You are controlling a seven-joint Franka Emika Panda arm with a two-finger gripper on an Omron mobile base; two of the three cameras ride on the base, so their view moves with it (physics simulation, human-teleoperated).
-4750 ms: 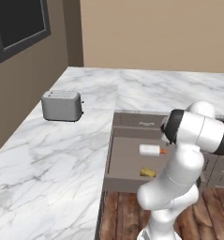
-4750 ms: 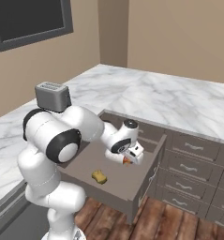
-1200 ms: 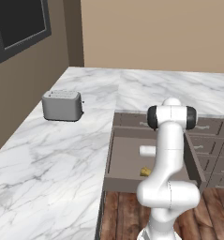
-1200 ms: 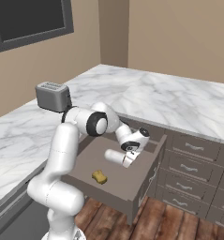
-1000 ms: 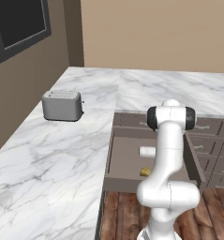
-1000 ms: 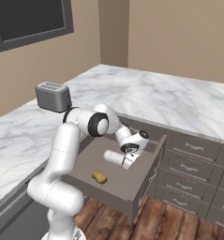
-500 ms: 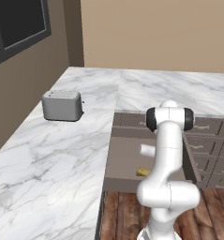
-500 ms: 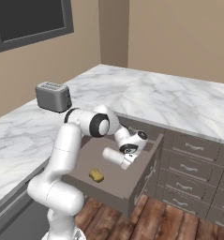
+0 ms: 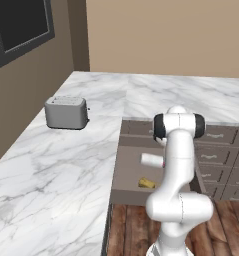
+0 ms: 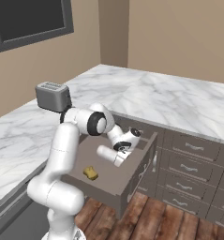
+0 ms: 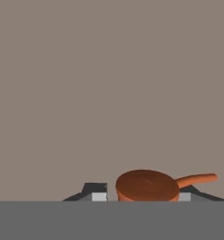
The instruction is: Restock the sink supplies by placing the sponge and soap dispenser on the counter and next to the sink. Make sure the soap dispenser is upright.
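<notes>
- The gripper (image 11: 142,196) has its dark tips open around the soap dispenser (image 10: 108,154), a smooth white cylinder lying on its side (round reddish pump cap between the tips).
- The sponge (image 10: 90,173), a porous ochre block, is sitting below-left of the gripper in the open grey drawer (image 10: 132,176).

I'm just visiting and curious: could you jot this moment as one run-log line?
phase: grasping | fingers: open around soap dispenser, lying in open drawer | sponge: on drawer floor | counter: toaster

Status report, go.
Pincer down in the open drawer, open around the soap dispenser, which lies on its side. Sponge loose on the drawer floor. Nothing blocking.
</notes>
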